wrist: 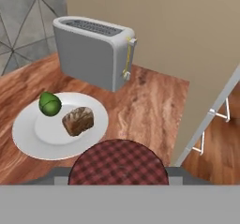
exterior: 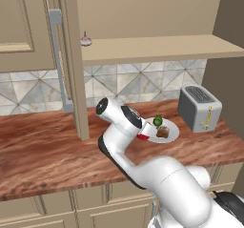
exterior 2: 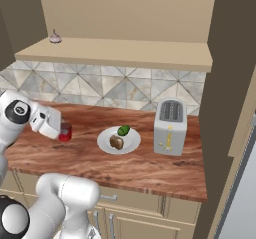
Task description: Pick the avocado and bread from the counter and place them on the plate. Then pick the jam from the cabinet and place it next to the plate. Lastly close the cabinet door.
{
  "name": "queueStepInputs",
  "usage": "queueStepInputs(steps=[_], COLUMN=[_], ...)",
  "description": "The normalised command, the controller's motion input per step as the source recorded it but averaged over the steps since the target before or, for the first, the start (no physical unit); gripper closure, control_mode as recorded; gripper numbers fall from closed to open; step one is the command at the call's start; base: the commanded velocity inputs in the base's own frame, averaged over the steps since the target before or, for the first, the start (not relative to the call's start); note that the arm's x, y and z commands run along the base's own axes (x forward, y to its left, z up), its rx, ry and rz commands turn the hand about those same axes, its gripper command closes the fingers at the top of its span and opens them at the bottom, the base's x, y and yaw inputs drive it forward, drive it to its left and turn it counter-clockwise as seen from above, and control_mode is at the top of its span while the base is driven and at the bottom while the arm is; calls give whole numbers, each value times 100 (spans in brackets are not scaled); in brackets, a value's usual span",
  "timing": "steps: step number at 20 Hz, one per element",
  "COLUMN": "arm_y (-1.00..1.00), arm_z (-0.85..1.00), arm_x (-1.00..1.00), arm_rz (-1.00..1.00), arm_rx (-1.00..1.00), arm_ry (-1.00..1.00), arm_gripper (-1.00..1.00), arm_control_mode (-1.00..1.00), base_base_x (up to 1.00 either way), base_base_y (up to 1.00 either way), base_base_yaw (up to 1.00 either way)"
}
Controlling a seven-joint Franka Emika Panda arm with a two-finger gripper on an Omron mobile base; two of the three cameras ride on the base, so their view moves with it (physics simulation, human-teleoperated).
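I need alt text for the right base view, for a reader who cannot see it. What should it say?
The claw holds the red jam low over the counter, left of the white plate carrying the avocado and bread. A grey toaster stands right of the plate; a garlic bulb sits on the cabinet shelf above.

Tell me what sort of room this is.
A rendered home kitchen, most likely: a toaster stands on a wood-grain counter under a tiled backsplash, with a wall cabinet above it.
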Motion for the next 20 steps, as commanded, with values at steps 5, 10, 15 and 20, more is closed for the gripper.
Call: queueStepInputs(steps=[5, 10, 15, 20], arm_y=[0, 0, 0, 0], arm_z=[-34, -32, -33, -35], arm_x=[15, 35, 34, 6], arm_rz=[7, 12, 11, 2], arm_rx=[0, 0, -1, -1], arm_ry=[0, 0, 0, 0], arm_gripper=[100, 100, 100, 100], arm_control_mode=[-100, -100, -100, -100], base_base_x=[0, 0, 0, 0], base_base_y=[0, 0, 0, 0], base_base_yaw=[0, 0, 0, 0])
